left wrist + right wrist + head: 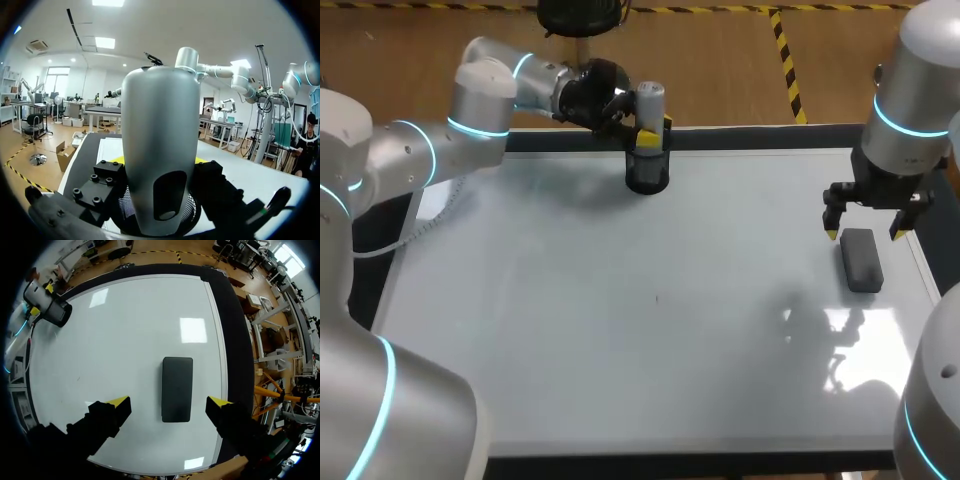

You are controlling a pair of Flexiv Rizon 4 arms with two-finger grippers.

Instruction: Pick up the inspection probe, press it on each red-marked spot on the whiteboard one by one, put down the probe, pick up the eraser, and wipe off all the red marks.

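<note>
The silver inspection probe [650, 100] stands upright in a black mesh holder [647, 170] at the back middle of the whiteboard [620, 330]. My left gripper [657, 128] is shut on the probe just above the holder's rim. In the left wrist view the probe [160, 125] fills the space between the fingers, its base in the holder [187, 215]. The dark eraser [861, 262] lies flat near the board's right edge. My right gripper [866, 233] hovers open above it. In the right wrist view the eraser [177, 389] lies between and just ahead of the open right gripper [169, 402]. No red marks are visible.
A tiny dark speck [657, 297] sits near the board's middle. A black table border [770, 135] frames the board. A white cable [430, 215] hangs from my left arm over the board's left edge. From the right wrist, the holder [57, 314] shows at the far corner.
</note>
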